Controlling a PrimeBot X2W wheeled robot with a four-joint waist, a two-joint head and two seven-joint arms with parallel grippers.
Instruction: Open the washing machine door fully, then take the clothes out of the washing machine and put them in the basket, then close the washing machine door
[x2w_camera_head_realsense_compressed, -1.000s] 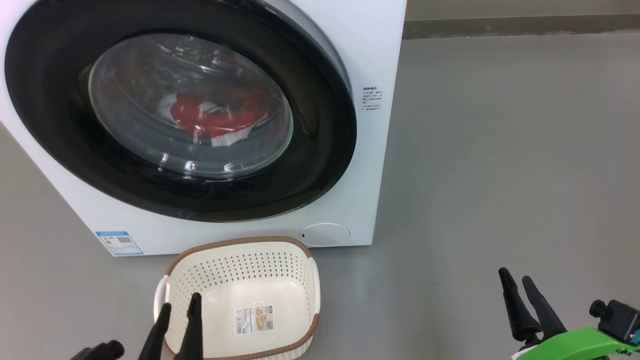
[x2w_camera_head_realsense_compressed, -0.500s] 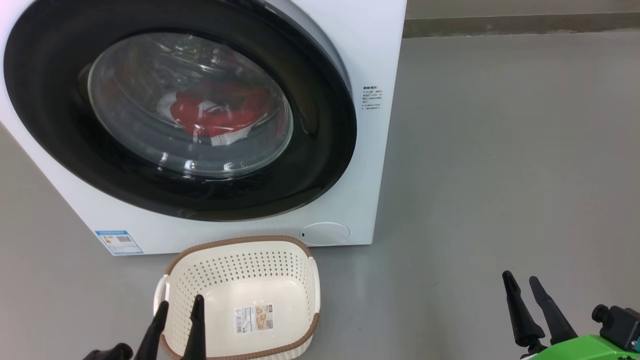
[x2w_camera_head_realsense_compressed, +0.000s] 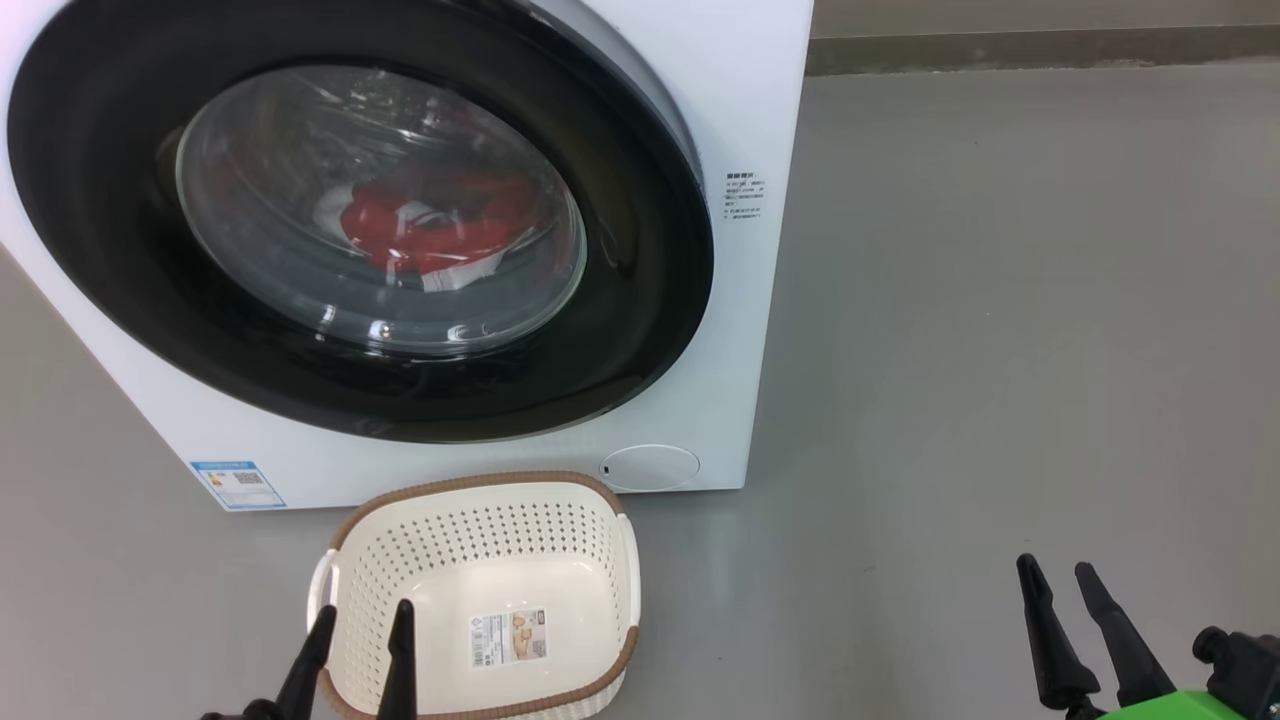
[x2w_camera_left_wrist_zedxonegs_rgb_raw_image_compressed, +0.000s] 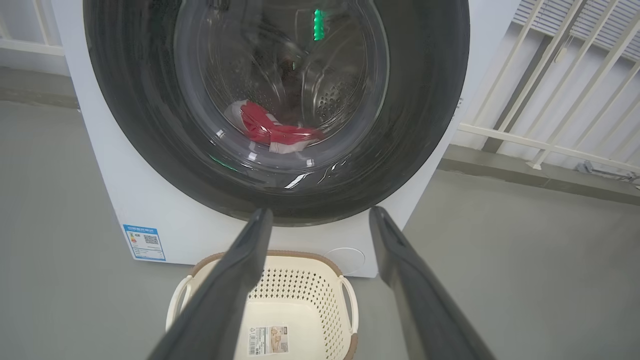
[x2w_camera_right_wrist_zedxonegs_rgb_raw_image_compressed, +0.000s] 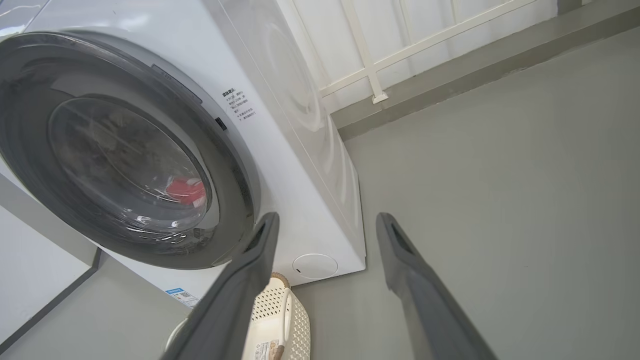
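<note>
Washing machine door (x2w_camera_head_realsense_compressed: 640, 330): top of rim cut off by the head view's upper edge. Clothes (x2w_camera_head_realsense_compressed: 430, 225): seen through reflective glass, garment type indeterminate. Blue label (x2w_camera_head_realsense_compressed: 238, 485) and printed notice (x2w_camera_head_realsense_compressed: 745, 197): text too small to read. Basket (x2w_camera_head_realsense_compressed: 480, 482): near end cut off at the bottom edge, near-left corner hidden behind the left gripper (x2w_camera_head_realsense_compressed: 365, 608).
</note>
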